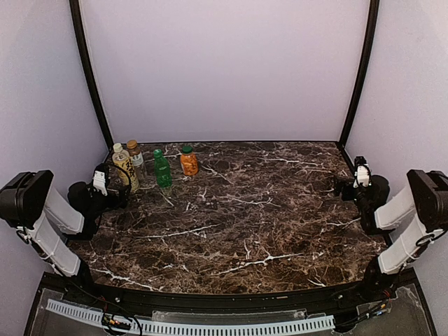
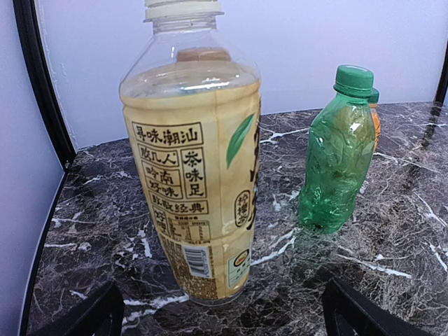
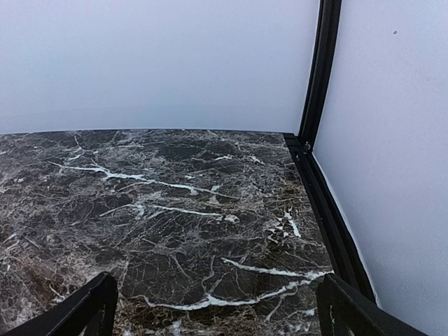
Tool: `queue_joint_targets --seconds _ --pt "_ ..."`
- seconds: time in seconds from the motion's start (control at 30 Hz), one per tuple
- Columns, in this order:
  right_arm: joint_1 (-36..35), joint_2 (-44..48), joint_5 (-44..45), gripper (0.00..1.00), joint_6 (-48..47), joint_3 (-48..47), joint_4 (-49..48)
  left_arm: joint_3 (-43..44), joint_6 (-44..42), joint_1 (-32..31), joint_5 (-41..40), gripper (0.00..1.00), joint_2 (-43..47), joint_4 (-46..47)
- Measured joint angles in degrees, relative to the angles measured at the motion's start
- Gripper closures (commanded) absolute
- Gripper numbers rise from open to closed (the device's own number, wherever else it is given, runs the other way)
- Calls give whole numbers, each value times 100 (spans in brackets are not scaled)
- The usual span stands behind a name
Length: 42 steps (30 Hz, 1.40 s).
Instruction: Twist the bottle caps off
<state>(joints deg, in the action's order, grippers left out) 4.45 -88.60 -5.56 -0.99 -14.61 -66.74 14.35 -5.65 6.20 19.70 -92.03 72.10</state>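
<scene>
We start nearest the arms. The left gripper (image 2: 222, 302) sits low over the dark marble table (image 1: 266, 224), just on the near side of the pale yellow bottle (image 2: 196, 175). Its two black fingers (image 2: 84, 315) are spread wide, one to each side of that bottle's base, and we see a gap between each finger and the plastic. The right gripper (image 3: 213, 308) hangs far to the right of the pale yellow bottle, across the whole table. Its fingers are also parted, with only bare marble between them.

The pale yellow bottle stands upright near the table's far left corner. Its whitish cap (image 2: 182, 7) is on, and its printed label faces the left wrist camera. To its right and slightly farther back stands the all-green bottle (image 2: 339, 161), upright, crumpled in its body, with its green cap (image 2: 353, 78) in place. The two are near each other but apart.

Just behind the pale yellow bottle, the clear bottle with a whitish label (image 1: 135, 157) stands close beside it, with a brown cap (image 1: 131, 144) on top. We cannot tell whether they touch. Farther right, beyond the all-green bottle, the short orange bottle (image 1: 188, 162) stands upright under a green cap (image 1: 187, 148). Behind the whole row rises the plain pale wall (image 1: 224, 70).
</scene>
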Motion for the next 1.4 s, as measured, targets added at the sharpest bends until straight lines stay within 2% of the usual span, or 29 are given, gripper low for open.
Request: queue_joint_targets --seconds 0.17,0.4,0.57,0.77,0.93,1.03,1.17,1.23,1.4 --pt "2 763 125 1 107 -831 1611 0 0 0 0 0 0 0" --pt "11 1853 -634 2 748 -1351 2544 -13 2 0 2 0 20 4" --pt "-2 2107 -1049 1 1130 -2068 3980 -293 166 168 4 0 625 31" --pt "-219 2590 -1134 2 1390 -2192 4605 -557 214 348 509 0 1364 184" --pt "-592 2511 -1145 2 1460 -2594 5237 -680 271 457 837 0 1912 321" --pt "-824 2422 -1252 2 1473 -2973 5541 -463 555 658 896 0 2114 236" --pt "-1054 2376 -1440 2 1482 -3427 5849 629 1104 1102 1270 0 2138 -841" --pt "-1163 2365 -1530 2 1478 -3663 5995 1569 1215 1233 1547 0 2135 -2050" --pt "-1353 2361 -1722 2 1436 -3995 6122 2946 807 1255 2175 0 2304 -4520"
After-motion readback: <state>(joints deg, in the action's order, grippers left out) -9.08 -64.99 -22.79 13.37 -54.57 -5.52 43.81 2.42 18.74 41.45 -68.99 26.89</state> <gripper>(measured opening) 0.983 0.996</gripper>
